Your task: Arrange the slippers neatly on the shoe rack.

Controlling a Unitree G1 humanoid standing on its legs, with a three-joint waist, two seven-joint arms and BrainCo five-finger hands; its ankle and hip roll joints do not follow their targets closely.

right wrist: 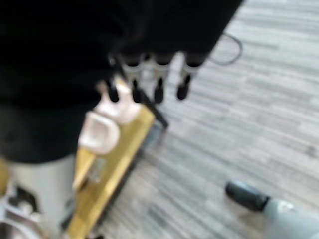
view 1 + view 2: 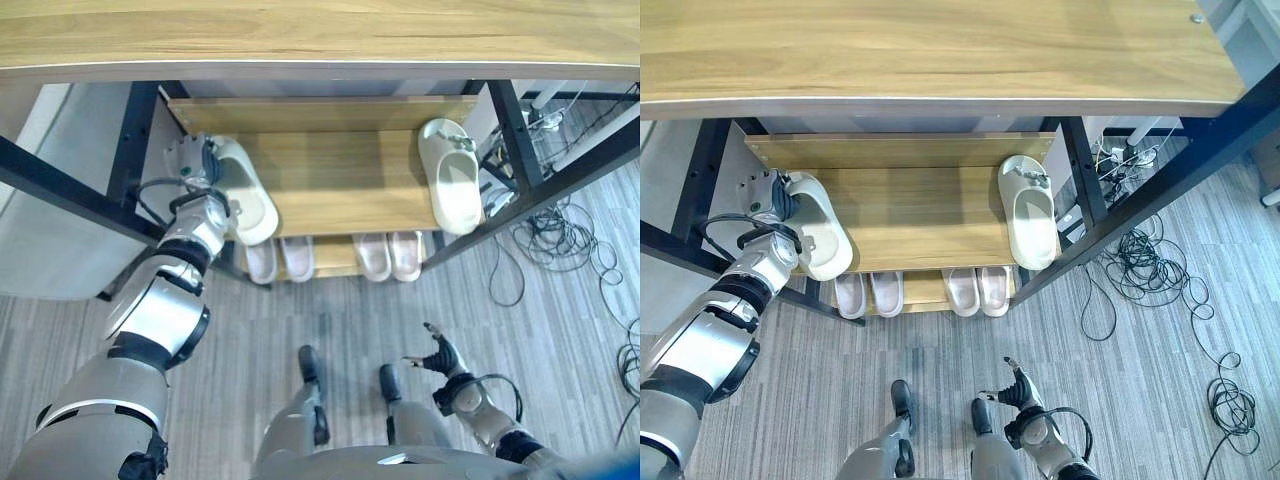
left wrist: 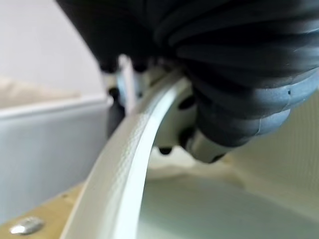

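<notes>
Both eye views look steeply down from the head at the same shoe rack point(image 2: 330, 180) and floor point(image 2: 1140, 400). The left wrist view sits very close against a slipper's point(image 3: 134, 169) rim. The right wrist view faces the floor near the rack's lower shelf point(image 1: 107, 174).

It looks like a lab or office test space: grey plank flooring point(image 2: 1160, 400), loose black cables point(image 2: 1160, 290) tangled on the right, and a black-framed wooden shoe rack point(image 2: 330, 180) against the far side, under a long wooden tabletop point(image 2: 320, 35).
</notes>
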